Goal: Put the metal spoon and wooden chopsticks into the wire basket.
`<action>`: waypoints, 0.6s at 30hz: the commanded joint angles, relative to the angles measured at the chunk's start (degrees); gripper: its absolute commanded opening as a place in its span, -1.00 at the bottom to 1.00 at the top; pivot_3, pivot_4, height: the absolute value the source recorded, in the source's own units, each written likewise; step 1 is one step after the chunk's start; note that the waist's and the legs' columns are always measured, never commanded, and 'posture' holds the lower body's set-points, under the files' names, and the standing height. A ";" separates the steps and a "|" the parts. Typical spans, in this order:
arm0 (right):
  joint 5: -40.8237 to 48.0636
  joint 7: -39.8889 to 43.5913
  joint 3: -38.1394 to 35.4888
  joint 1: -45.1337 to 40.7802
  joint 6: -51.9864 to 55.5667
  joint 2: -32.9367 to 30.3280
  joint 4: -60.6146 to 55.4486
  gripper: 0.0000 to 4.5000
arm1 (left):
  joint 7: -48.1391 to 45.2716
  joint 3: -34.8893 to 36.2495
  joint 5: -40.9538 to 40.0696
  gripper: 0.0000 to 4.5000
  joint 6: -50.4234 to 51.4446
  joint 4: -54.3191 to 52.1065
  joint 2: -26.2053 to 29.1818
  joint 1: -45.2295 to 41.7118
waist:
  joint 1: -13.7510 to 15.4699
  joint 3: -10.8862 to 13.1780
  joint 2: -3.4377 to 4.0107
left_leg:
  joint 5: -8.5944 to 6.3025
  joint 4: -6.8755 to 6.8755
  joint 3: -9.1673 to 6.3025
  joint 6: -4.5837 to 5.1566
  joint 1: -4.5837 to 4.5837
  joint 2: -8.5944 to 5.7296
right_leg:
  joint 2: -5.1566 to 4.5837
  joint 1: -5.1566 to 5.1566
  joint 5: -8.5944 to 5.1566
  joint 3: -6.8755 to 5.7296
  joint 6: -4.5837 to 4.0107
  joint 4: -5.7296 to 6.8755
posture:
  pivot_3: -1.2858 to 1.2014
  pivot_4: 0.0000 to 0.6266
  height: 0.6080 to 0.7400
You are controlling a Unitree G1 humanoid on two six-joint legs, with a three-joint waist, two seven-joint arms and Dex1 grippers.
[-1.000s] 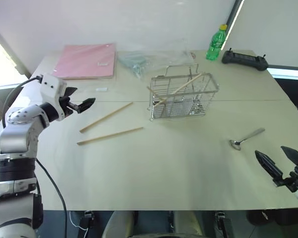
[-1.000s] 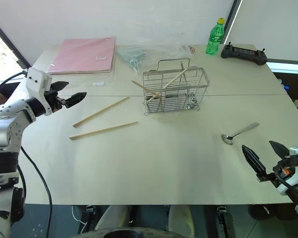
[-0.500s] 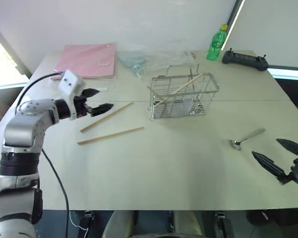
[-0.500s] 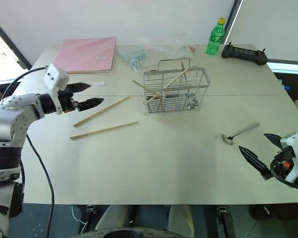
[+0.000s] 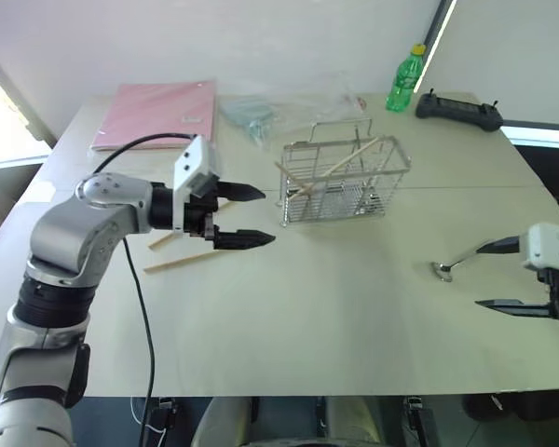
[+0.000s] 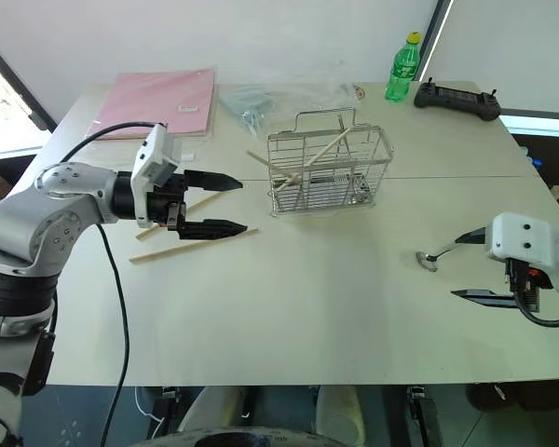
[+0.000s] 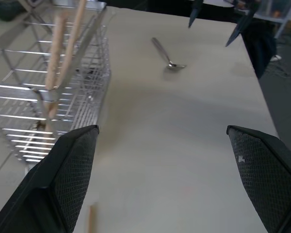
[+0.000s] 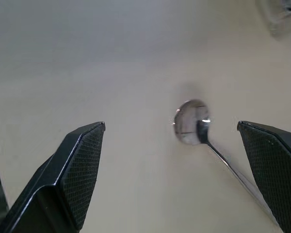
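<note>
The wire basket point(image 5: 345, 182) stands mid-table with two wooden chopsticks point(image 5: 340, 160) leaning inside it. Two more chopsticks lie to its left, one point(image 5: 210, 252) in plain sight and one point(image 5: 161, 240) partly hidden under my left gripper point(image 5: 263, 216). That gripper is open, empty and pointing toward the basket, hovering well above them. The metal spoon point(image 6: 429, 258) lies on the table's right side. My right gripper point(image 6: 455, 268) is open beside its handle, one finger above the other. In the right wrist view the spoon bowl point(image 8: 191, 122) sits between the fingers point(image 8: 77, 165).
At the table's far side lie a pink folder point(image 5: 158, 114), a clear plastic bag point(image 5: 279, 107), a green bottle point(image 5: 405, 82) and a black controller point(image 5: 458, 112). The table's right edge point(image 5: 550, 200) runs close to my right gripper.
My left gripper swung right, over the loose chopsticks toward the basket. My right gripper rolled so its fingers stack vertically and moved in beside the spoon. Both stayed open.
</note>
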 commanded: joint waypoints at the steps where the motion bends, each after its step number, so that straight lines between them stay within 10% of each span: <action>1: -4.46 4.82 8.59 -10.88 -5.32 1.25 5.90 1.00 | -3.32 -0.59 -2.70 0.98 0.45 -3.44 1.25 -0.98 | -0.31 0.03 0.03 | 0.00 0.01 0.02 0.00 0.01 0.00 | 0.00 -0.01 0.00 0.02 0.01 0.01 | 0.03 -0.52 0.52; 18: -28.05 9.95 32.52 -50.10 -28.71 17.21 47.04 1.00 | 1.72 -0.01 -3.66 0.98 0.77 -5.21 -1.15 -1.35 | -1.10 0.05 0.07 | 0.06 -0.05 0.02 -0.10 0.07 -0.07 | 0.09 -0.10 0.07 0.12 0.08 0.15 | 0.03 -0.52 0.52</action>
